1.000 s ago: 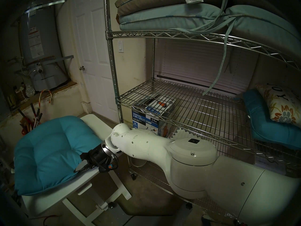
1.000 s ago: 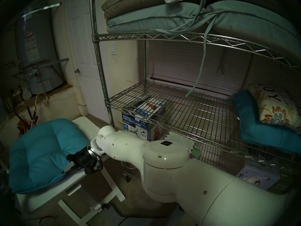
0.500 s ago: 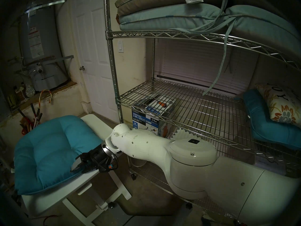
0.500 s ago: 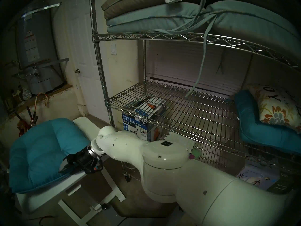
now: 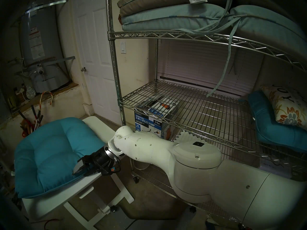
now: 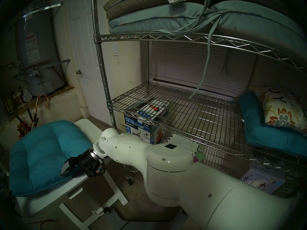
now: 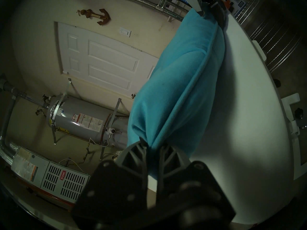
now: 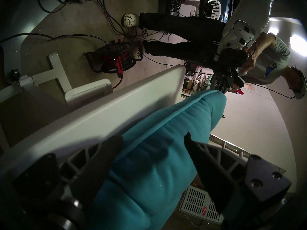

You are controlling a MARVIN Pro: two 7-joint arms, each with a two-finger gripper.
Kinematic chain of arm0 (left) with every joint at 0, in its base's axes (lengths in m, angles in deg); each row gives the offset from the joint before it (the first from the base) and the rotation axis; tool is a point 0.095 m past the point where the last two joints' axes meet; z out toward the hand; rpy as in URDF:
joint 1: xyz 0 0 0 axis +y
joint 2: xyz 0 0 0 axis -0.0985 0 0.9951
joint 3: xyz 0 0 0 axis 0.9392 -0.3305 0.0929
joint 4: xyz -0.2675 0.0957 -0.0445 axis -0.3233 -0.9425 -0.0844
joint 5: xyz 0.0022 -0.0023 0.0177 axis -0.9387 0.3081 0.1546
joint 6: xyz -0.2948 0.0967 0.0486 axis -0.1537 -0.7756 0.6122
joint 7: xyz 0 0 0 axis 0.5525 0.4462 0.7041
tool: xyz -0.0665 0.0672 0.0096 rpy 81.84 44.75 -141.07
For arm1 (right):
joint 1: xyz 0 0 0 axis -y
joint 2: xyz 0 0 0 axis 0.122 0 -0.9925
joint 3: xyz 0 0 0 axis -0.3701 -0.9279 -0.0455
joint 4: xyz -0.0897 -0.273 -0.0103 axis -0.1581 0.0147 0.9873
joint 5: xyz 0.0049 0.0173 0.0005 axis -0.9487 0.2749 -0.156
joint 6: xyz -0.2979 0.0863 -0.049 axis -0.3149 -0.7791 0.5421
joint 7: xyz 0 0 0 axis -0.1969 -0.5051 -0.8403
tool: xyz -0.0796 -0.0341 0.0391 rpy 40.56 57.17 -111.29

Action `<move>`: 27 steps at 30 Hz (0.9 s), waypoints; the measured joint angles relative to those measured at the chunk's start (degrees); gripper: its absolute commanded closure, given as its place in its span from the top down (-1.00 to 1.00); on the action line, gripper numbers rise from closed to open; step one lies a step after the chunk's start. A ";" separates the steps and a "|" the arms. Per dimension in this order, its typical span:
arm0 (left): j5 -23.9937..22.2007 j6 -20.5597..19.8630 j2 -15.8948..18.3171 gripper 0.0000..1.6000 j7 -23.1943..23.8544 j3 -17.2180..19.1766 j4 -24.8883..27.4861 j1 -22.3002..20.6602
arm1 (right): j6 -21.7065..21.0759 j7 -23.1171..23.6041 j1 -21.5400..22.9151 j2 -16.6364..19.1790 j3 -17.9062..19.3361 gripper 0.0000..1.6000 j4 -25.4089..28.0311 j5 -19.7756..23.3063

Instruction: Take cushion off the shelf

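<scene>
The teal-blue tufted cushion (image 5: 53, 155) (image 6: 41, 158) lies on the white tilting table (image 5: 99, 130), off the chrome wire shelf (image 5: 166, 120). At the cushion's near right edge my right gripper (image 5: 76, 167) (image 8: 152, 140) stands open. One finger (image 8: 109, 148) is against the tabletop and the other above the cushion (image 8: 149, 174). My left gripper (image 7: 152, 145) is shut on the cushion's (image 7: 179, 72) far corner. It does not show in the head views but appears in the right wrist view (image 8: 224, 85).
The shelf's middle tier holds a bent teal cushion (image 5: 274, 133) with a floral pillow (image 5: 289, 108) at its right end. Pale blue-grey cushions (image 5: 166, 17) fill the top tier. A pump box (image 5: 149, 123) sits below. A person (image 8: 265, 58) stands beyond the table.
My right gripper has gone from shut on the cushion's edge to open. The pinched edge lies about where it was. The left gripper keeps its hold.
</scene>
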State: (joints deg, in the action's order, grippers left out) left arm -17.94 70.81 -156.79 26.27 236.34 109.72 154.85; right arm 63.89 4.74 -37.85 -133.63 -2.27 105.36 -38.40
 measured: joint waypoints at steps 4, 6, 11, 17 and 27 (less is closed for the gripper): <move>0.08 -0.01 0.03 -1.00 -0.27 -0.14 0.04 0.16 | 0.13 0.28 -0.09 0.80 0.19 1.00 1.37 -0.16; 0.13 -0.02 0.03 -1.00 -0.38 -0.18 0.06 0.22 | 0.22 0.45 -0.14 1.27 0.27 1.00 2.09 -0.23; 0.29 -0.08 0.01 -1.00 -0.69 -0.35 0.11 0.42 | 0.73 1.16 -0.32 3.11 0.57 1.00 4.29 -0.34; 0.45 -0.21 -0.01 -1.00 -1.09 -0.45 0.25 0.66 | 1.37 2.47 -0.59 6.02 0.95 1.00 7.24 -0.23; 0.66 -0.28 -0.06 -1.00 -1.72 -0.68 0.70 1.14 | 1.48 5.30 -1.50 12.39 1.96 1.00 13.93 0.61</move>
State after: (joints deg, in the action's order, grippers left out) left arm -17.27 70.53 -156.85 24.55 235.66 110.42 156.00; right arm 65.37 10.04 -39.35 -121.25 -0.31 119.28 -37.79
